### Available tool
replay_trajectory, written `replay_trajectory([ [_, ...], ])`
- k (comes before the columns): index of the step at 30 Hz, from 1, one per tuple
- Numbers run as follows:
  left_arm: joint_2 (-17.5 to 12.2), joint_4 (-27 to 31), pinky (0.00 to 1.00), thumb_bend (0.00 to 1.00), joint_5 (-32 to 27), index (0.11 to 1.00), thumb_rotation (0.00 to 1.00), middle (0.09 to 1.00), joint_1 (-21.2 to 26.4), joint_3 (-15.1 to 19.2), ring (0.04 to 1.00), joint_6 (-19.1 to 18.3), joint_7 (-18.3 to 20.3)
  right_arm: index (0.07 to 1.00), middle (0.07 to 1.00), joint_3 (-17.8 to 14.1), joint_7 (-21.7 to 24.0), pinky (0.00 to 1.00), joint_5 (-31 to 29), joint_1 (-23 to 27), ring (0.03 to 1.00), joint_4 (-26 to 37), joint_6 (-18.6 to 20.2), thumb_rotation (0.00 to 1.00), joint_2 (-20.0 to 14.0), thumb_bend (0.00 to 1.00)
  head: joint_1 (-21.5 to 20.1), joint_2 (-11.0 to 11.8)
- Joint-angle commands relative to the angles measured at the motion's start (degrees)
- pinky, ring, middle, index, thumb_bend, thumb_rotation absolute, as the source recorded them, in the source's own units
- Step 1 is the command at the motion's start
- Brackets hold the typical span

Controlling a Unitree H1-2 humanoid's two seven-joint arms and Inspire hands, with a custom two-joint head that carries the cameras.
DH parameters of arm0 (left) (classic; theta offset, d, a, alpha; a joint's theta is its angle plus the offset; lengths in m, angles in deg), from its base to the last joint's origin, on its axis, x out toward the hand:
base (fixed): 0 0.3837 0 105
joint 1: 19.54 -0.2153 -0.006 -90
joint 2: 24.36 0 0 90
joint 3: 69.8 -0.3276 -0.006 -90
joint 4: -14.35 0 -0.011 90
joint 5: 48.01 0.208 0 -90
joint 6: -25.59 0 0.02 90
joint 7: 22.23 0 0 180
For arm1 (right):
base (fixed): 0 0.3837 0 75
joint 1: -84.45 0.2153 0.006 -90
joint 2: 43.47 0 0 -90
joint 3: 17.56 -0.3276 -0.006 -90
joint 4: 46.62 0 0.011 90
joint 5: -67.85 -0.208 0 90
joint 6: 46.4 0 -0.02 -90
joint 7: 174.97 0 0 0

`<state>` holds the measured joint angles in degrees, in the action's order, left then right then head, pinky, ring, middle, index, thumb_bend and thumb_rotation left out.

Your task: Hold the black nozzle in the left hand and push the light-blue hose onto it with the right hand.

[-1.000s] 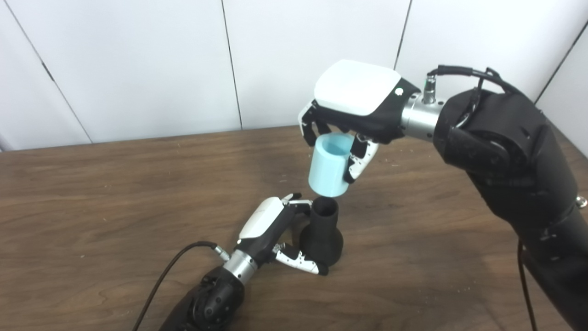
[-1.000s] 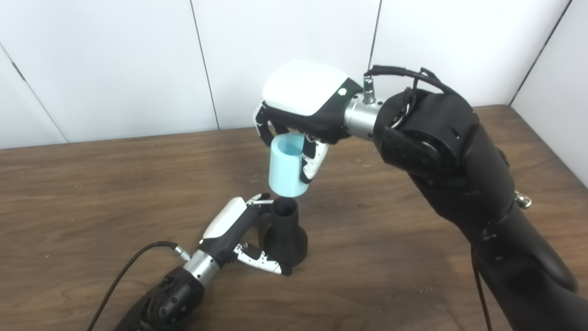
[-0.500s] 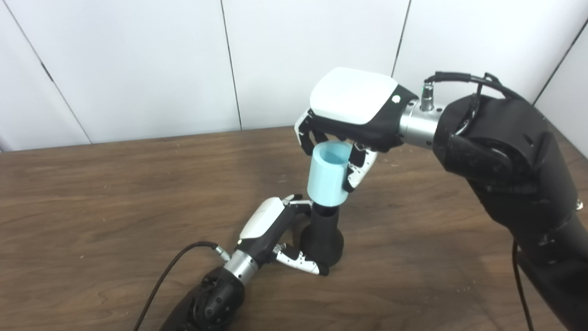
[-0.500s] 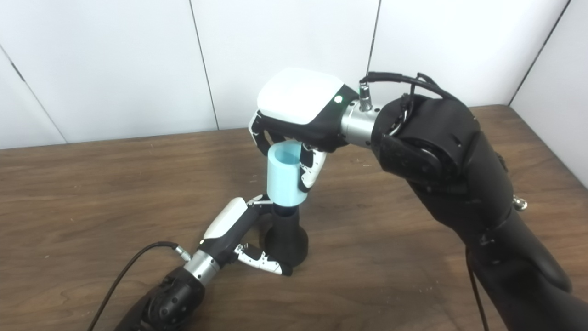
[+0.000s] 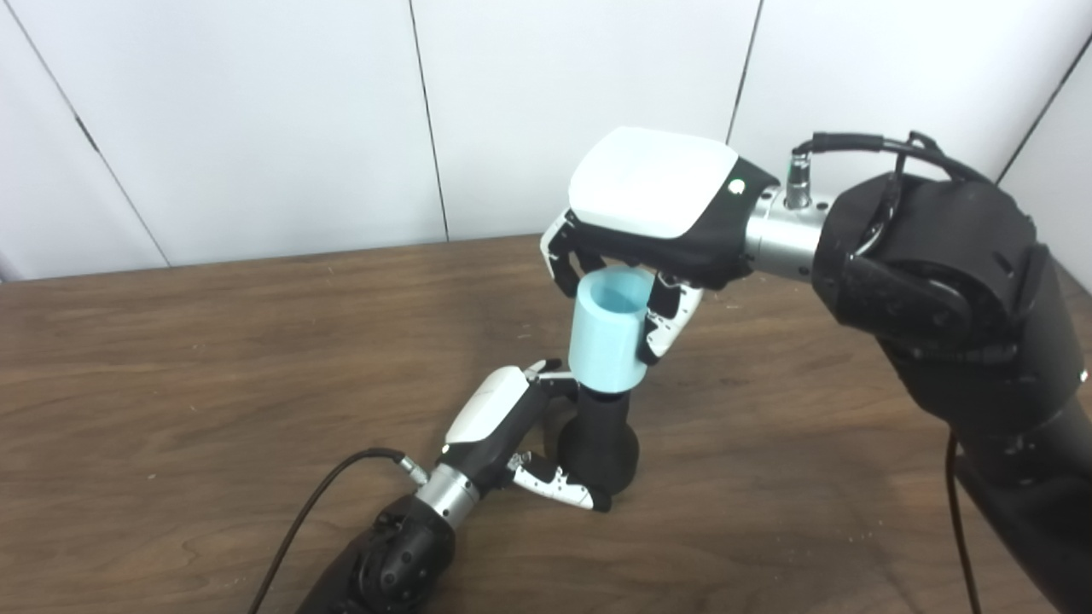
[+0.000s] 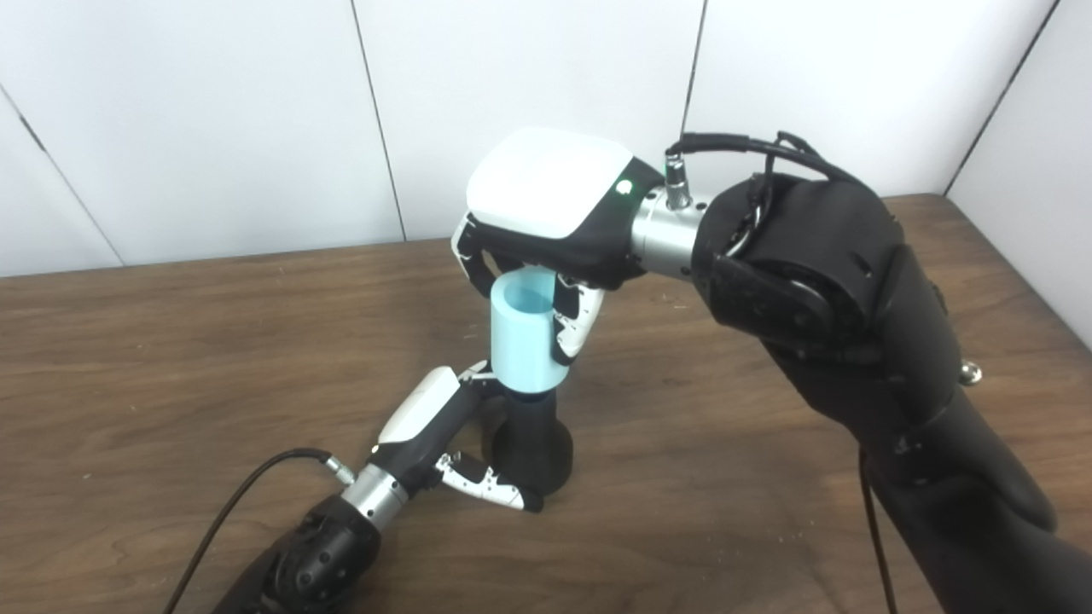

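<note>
The black nozzle stands upright on the wooden table, wide base down. My left hand is shut on it, fingers around the neck and thumb at the base. The light-blue hose, a short open tube, sits over the nozzle's top and hides the nozzle's mouth. My right hand is shut on the hose from above, fingers down both sides of its upper part.
A black cable runs from my left wrist across the table toward the front edge. White wall panels rise behind the table. The table's right edge lies past my right arm.
The right hand came down and slightly left with the hose, from just above the nozzle's mouth to over its top. The left hand and nozzle stayed put.
</note>
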<state>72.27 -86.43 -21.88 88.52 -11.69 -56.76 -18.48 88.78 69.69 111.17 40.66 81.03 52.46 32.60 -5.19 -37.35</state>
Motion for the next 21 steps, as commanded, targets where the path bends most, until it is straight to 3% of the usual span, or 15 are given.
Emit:
replay_trajectory([
  [1,-0.2,-4.8,0.95,0.51,3.5,0.442,0.0,0.545,-6.0,-4.0,0.73,-4.3,5.0,0.528,0.481,-0.9,-0.6,0.25,-0.2,2.7,0.362,1.8,0.3,0.0,-0.3,0.51,0.0,-0.1],
  [21,-0.3,-4.2,0.95,0.51,3.3,0.442,0.0,0.545,-6.1,-4.0,0.727,-4.5,5.2,0.526,0.452,-0.3,-2.8,0.21,0.2,1.2,0.344,-0.7,-3.2,0.0,-0.7,0.51,-0.1,-0.3],
])
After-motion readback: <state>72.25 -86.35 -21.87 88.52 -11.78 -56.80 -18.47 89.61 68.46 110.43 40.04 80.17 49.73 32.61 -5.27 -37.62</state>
